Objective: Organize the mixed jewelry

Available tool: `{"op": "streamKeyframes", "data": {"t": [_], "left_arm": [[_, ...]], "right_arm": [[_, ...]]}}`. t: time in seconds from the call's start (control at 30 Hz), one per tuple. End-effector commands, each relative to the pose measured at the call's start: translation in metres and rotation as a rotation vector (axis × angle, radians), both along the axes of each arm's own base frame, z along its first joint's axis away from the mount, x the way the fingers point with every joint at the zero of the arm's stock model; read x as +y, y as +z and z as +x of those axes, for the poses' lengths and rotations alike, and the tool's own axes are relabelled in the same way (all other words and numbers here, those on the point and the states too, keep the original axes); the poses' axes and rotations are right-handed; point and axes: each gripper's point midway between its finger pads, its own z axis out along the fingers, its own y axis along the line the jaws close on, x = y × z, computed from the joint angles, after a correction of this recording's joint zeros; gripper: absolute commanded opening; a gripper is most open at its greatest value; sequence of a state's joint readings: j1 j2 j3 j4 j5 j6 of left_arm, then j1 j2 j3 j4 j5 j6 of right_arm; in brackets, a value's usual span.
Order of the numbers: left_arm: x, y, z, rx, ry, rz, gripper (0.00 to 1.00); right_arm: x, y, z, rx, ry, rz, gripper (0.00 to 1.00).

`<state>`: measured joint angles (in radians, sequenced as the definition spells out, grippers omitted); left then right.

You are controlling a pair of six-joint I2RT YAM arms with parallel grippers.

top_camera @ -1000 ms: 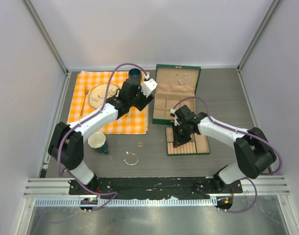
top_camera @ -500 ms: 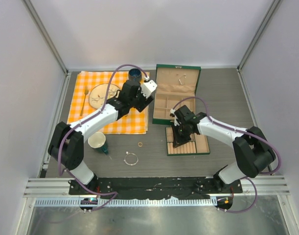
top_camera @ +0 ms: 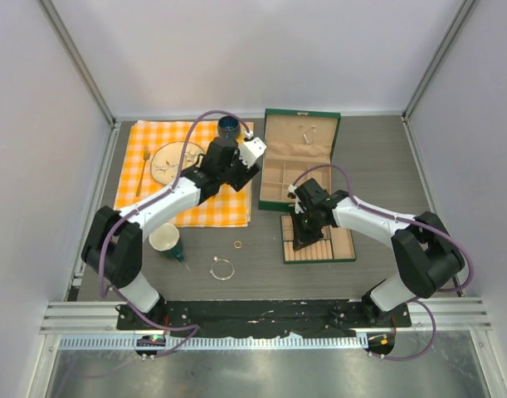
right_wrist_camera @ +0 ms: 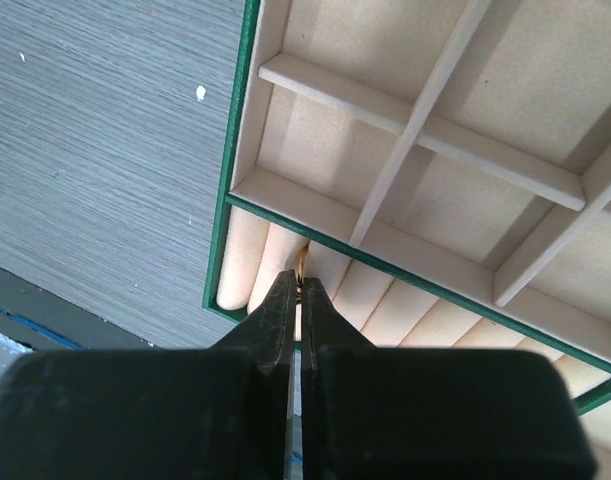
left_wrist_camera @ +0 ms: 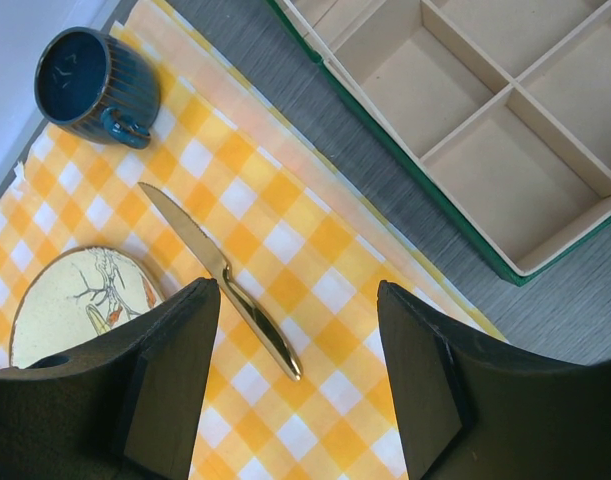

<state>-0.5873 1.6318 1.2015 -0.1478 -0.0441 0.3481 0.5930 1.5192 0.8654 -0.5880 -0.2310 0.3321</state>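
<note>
Top view: the ring [top_camera: 237,245] and bangle [top_camera: 222,269] are lying on the bench [top_camera: 369,166], at 9 o'clock of the padded tray [top_camera: 340,246].

Left wrist: the left tool [left_wrist_camera: 295,300] is hanging wide over a knife [left_wrist_camera: 225,275].

Right wrist: the right tool [right_wrist_camera: 302,285] is pinching a thin gold piece [right_wrist_camera: 303,262] above the tray's rolls. It should be seated straight into a groove before the tool lets go.

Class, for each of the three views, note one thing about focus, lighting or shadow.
Top external view: even, diffuse light, only faint shadows on the table. Left wrist view: knife and checked cloth crisp; the left gripper dark, nearly featureless. Right wrist view: box dividers in focus; the right gripper a black, soft-edged mass at the bottom.
</note>
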Motion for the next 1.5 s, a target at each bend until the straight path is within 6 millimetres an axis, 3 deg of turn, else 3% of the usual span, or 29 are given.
{"op": "streamKeyframes", "data": {"t": [0.0,0.8,1.13,1.47], "left_arm": [[-0.002,0.017,0.004,-0.061,-0.011,-0.029,0.69],[0.002,0.011,0.001,-0.067,-0.013,-0.007,0.69],[0.004,0.011,-0.001,-0.066,-0.013,-0.005,0.69],[0.006,0.009,-0.003,-0.063,-0.013,0.004,0.69]], "right_arm": [[0.0,-0.003,0.009,-0.033,-0.009,-0.017,0.01],[0.004,-0.014,0.009,-0.036,0.019,-0.041,0.01],[0.006,-0.001,0.014,-0.076,0.028,-0.019,0.26],[0.009,0.023,0.028,-0.161,0.031,0.004,0.34]]}}
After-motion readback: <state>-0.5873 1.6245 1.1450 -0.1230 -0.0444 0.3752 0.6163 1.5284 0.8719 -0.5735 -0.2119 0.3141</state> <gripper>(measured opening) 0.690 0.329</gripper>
